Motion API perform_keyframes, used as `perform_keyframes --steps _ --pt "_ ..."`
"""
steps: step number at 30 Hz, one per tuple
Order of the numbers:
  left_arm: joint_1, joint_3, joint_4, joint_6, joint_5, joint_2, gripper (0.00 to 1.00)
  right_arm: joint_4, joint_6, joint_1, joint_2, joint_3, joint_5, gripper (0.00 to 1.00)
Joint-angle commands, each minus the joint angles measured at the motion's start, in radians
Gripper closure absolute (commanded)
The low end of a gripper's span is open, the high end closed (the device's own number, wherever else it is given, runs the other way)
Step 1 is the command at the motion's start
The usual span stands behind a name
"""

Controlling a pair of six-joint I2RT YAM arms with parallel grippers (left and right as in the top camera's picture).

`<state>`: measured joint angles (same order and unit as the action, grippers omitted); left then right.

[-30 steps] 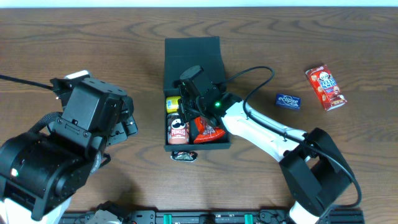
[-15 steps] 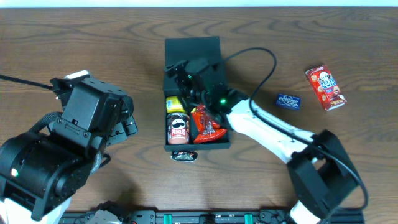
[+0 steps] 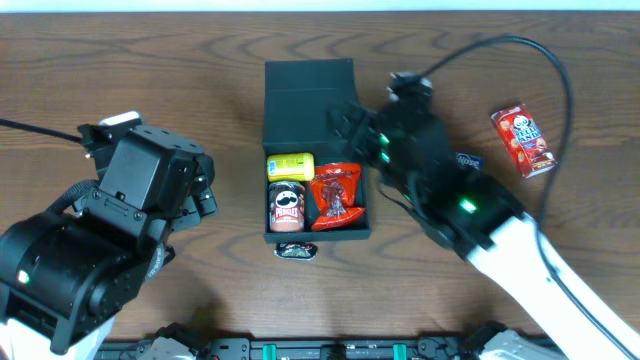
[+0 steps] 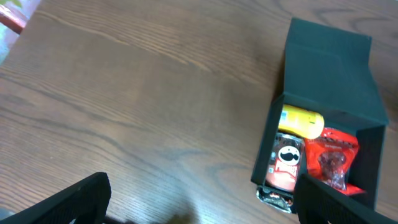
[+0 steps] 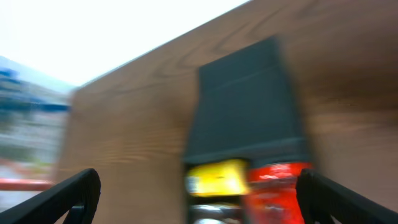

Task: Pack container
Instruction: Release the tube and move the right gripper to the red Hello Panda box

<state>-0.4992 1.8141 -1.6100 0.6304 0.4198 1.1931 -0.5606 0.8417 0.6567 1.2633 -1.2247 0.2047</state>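
Note:
The container (image 3: 308, 95) is a dark square box at the table's middle, with its lid open at the back. It holds a yellow pack (image 3: 289, 163), a Pringles can (image 3: 286, 207) and a red snack bag (image 3: 337, 195). My right gripper (image 3: 350, 122) hovers over the box's back right edge, open and empty. Its blurred wrist view shows the container (image 5: 249, 106) between the spread fingers (image 5: 199, 193). My left gripper (image 3: 205, 190) is open and empty, left of the box. The left wrist view shows the container (image 4: 329, 74) and its fingers (image 4: 205, 193).
A small dark foil packet (image 3: 297, 251) lies on the table against the box's front wall. A red snack box (image 3: 523, 140) and a blue gum pack (image 3: 467, 160), partly behind my right arm, lie at the right.
My right gripper let go of the red bag in the box, then rose and pulled back to the right. The left arm has not moved.

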Motion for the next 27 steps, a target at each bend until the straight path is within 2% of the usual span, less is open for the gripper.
perform_keyframes --steps 1,3,6,9,13,18,23,24,27 --pt "0.004 0.001 -0.054 -0.006 0.032 0.0 0.05 -0.109 -0.249 -0.003 -0.088 -0.006 0.201 0.01" --pt "0.004 0.001 -0.054 -0.001 0.032 0.001 0.05 -0.225 -0.351 -0.003 -0.161 -0.006 0.245 0.01" --pt "0.004 0.001 -0.048 0.009 0.031 0.002 0.05 -0.367 -0.383 -0.003 -0.28 -0.006 0.24 0.01" --pt "0.004 0.001 -0.045 0.032 0.024 0.002 0.05 -0.464 -0.483 -0.006 -0.364 -0.006 0.261 0.01" --pt "0.004 0.001 -0.035 0.032 -0.01 0.002 0.05 -0.566 -0.5 -0.078 -0.448 -0.006 0.326 0.01" --pt "0.004 0.001 -0.031 0.032 -0.055 0.002 0.05 -0.578 -0.631 -0.27 -0.432 -0.006 0.259 0.01" --pt "0.004 0.001 -0.034 0.032 -0.055 0.002 0.05 -0.581 -0.776 -0.56 -0.335 -0.008 0.079 0.01" --pt "0.004 0.001 -0.032 0.031 -0.053 0.002 0.05 -0.582 -0.784 -0.63 -0.309 -0.016 0.026 0.01" --pt "0.004 0.001 -0.031 0.031 -0.047 0.002 0.05 -0.598 -0.935 -0.798 -0.218 -0.056 -0.216 0.01"
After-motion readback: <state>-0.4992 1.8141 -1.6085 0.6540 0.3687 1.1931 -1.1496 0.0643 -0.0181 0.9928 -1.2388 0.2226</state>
